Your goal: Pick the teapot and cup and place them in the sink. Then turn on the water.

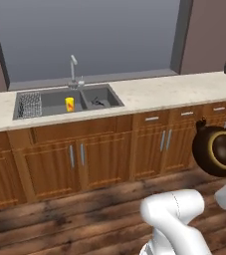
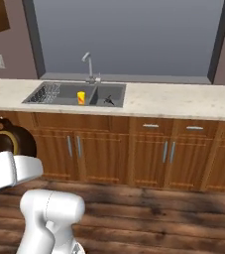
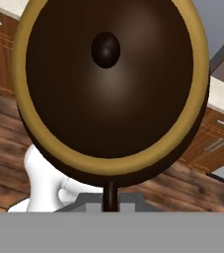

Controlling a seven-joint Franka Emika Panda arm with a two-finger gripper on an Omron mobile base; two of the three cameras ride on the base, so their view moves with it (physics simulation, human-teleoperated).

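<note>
My tool is closed narrow on the teapot [image 3: 111, 84], gripping its thin dark handle at the bottom of the hand view; the fingers themselves are hidden from me. The teapot is lifted off the desk [image 1: 174, 92] and hangs in the air in front of the wooden cabinets [image 1: 104, 159], over the plank floor [image 2: 158, 218]. In the left base view it sits at the right edge [image 1: 218, 149], its gold-rimmed opening tipped toward the camera; in the right base view it peeks out at the left edge [image 2: 10, 141] behind my white arm. It is well apart from the sink [image 1: 52, 102], to that basin's right.

The cup [image 1: 70, 104] stands upright inside the sink, in the left basin close to the divider, with the wire rack [image 1: 30, 104] at that basin's far left end. The faucet [image 1: 73, 69] rises behind the divider. A small dark object [image 1: 98, 102] lies in the right basin; I cannot tell what it is.
</note>
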